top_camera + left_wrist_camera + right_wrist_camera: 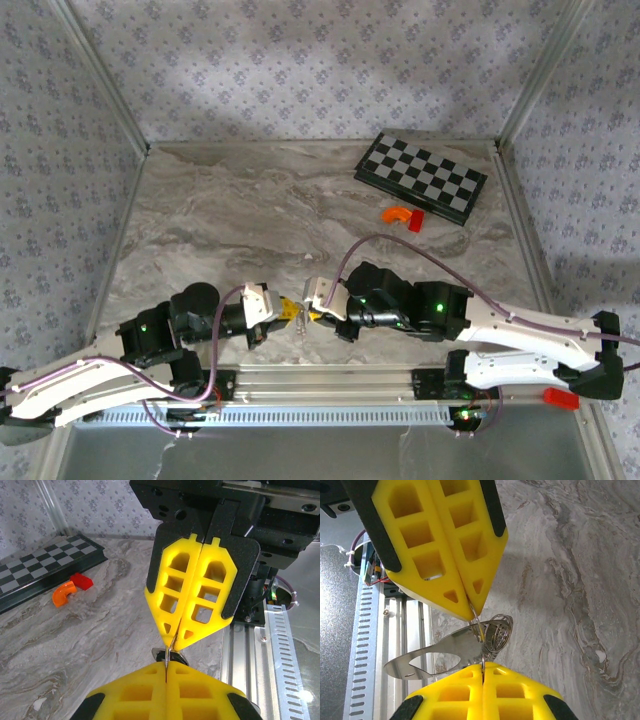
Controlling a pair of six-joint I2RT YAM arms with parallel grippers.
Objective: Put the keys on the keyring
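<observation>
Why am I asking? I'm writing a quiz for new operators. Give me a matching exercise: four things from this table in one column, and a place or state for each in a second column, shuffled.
Things:
1. chessboard
2. orange curved piece
3. keyring
4. left end effector

Places or states:
A. shut, tip to tip with the right end effector
B. far right corner of the table
C. beside a red block
D. pinched between two pairs of yellow tips

Pairs: 1-B, 2-C, 3-D, 4-A.
</observation>
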